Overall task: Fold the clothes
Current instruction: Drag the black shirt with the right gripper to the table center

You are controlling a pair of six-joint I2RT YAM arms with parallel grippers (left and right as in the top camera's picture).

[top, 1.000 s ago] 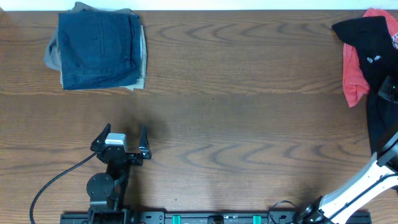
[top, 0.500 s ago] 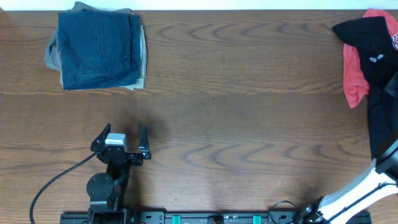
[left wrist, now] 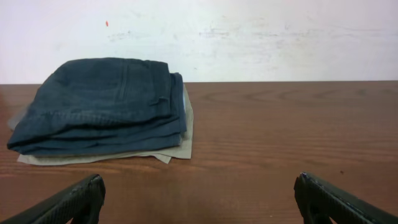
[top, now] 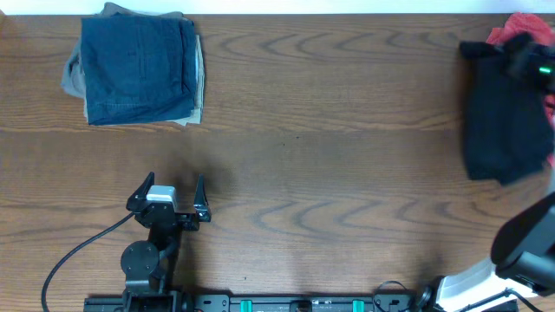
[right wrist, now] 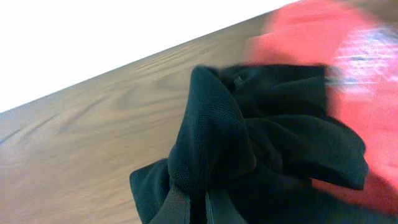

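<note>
Overhead — right arm [top: 523, 250] stretched far, right tool [right wrist: 200, 200] pinching black garment [top: 503, 121].

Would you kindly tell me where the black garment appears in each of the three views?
Overhead: black garment at the far right edge, upper half, next to the red shirt.
Left wrist: not in it; only the folded denim pile shows.
Right wrist: black garment bunched, centre to lower right, red shirt behind.
Shared landmark: the brown wooden table, in all three.
</note>
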